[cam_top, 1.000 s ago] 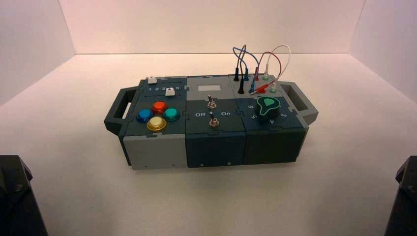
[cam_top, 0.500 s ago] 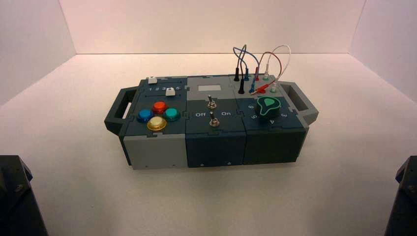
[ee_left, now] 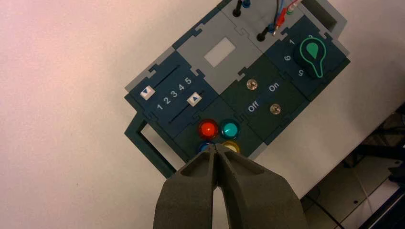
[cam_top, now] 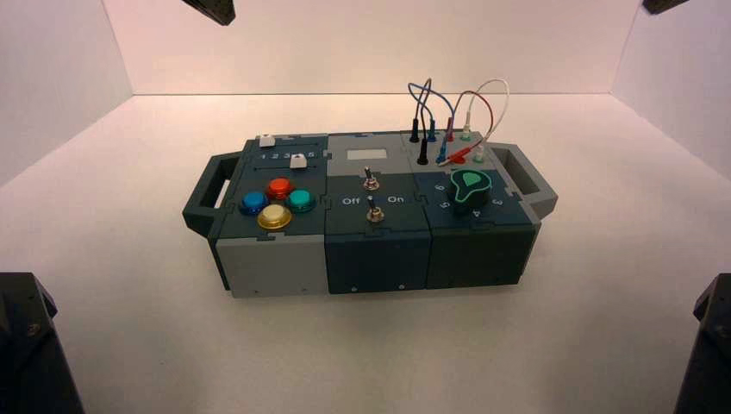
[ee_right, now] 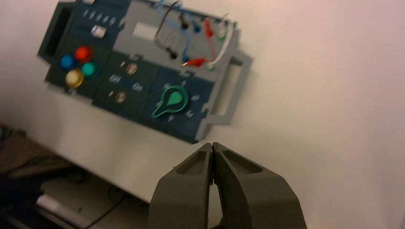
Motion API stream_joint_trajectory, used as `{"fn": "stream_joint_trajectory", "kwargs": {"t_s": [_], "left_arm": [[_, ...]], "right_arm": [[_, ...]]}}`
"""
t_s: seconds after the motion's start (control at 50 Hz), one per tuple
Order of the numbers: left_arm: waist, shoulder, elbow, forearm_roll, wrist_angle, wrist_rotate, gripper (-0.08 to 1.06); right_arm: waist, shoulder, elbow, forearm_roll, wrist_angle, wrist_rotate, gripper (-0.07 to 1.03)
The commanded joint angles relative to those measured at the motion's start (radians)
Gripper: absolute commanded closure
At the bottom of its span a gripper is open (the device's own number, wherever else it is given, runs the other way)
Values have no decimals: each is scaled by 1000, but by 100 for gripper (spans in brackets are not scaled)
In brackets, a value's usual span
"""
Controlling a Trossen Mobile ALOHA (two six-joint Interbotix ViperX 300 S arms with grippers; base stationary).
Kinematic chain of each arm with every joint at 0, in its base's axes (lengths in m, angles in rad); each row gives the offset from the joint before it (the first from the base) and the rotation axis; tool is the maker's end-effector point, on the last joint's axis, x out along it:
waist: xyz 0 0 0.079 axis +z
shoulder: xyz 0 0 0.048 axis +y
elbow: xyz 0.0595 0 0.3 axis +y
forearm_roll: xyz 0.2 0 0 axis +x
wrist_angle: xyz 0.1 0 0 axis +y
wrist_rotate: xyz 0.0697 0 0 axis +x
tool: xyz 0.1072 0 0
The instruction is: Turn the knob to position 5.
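Note:
The dark green teardrop knob (cam_top: pixel 471 189) with its pale outline sits on the right end of the box (cam_top: pixel 267 263), with the digit 5 (cam_top: pixel 445 205) at its front left. In the left wrist view the knob (ee_left: pixel 313 56) has its narrow tip a little to one side of the 5 (ee_left: pixel 300 72). My left gripper (ee_left: pixel 215 145) is shut on nothing, high above the coloured buttons (ee_left: pixel 208 129). My right gripper (ee_right: pixel 211 144) is also shut and empty, high above the table in front of the knob (ee_right: pixel 172 101). Nothing touches the box.
Two metal toggle switches (cam_top: pixel 371 183) stand in the middle section, two white sliders (cam_top: pixel 298 160) at the left rear, and plugged wires (cam_top: pixel 448 112) behind the knob. The box has a handle (cam_top: pixel 526 177) at each end. Dark arm bases (cam_top: pixel 26 345) fill the lower corners.
Dark parts of both arms now show at the top edge of the high view, where none showed before. The box and the knob have not moved.

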Motion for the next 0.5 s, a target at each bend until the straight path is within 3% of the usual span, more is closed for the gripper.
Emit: {"fn": "stream_joint_trajectory", "kwargs": {"t_s": [0.02,0.3,0.5], "left_arm": [[-28,12,-31,0,3,0,101],[-71,64,-32,-8,5,-6,101],[-74,86,-32,-11,0,-8,101]], "right_arm": [[34,35,-15,15,6,-3,99],[52,77,14,52,57,-6,99],[138,137,44,100,64,-2,99]]}}
